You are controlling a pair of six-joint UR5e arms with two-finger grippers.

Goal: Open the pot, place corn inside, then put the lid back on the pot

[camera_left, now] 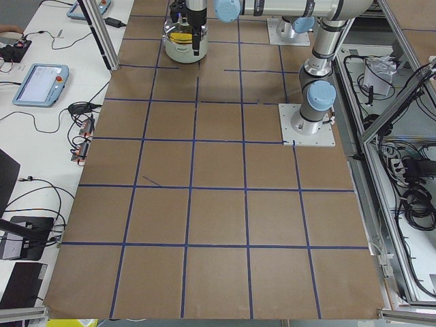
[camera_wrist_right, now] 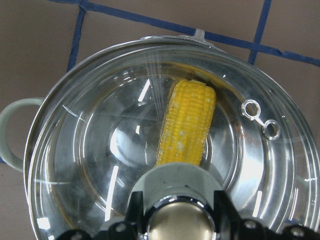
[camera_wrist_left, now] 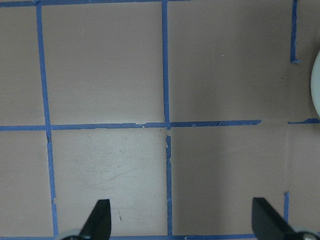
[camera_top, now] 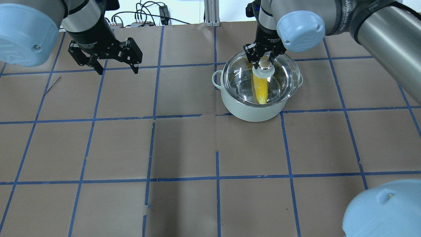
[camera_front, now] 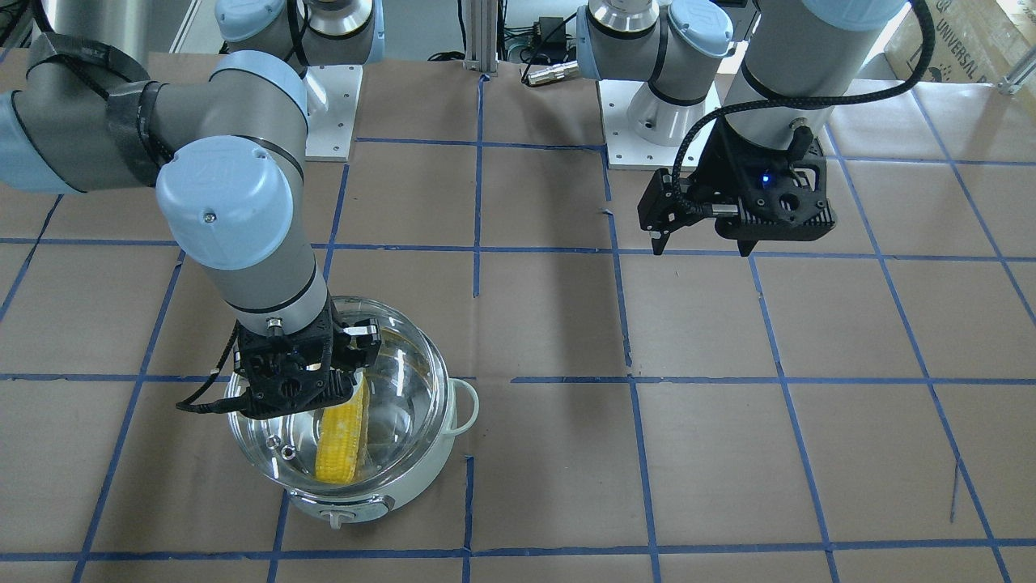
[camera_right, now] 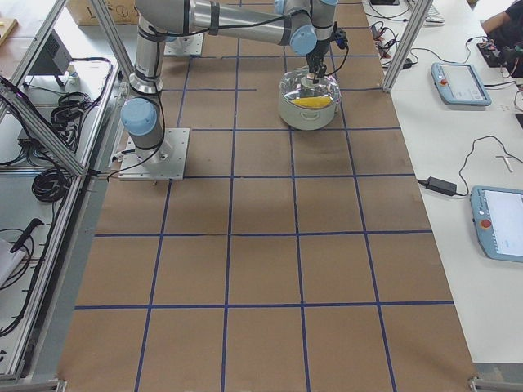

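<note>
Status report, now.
Left pincer open, hovering apart. Right pincer shut on lid knob. Lid on pot, corn inside. Nothing seen in the way.

Even, bright overhead light falls on the bench [camera_top: 184, 144]; shadows under the arms are soft and faint. White streaks of glare cross the lid [camera_wrist_right: 100, 150] in the right wrist view, and its knob [camera_wrist_right: 175, 227] at the bottom edge is blurred; the side views are sharp, their far ends poor in detail
</note>
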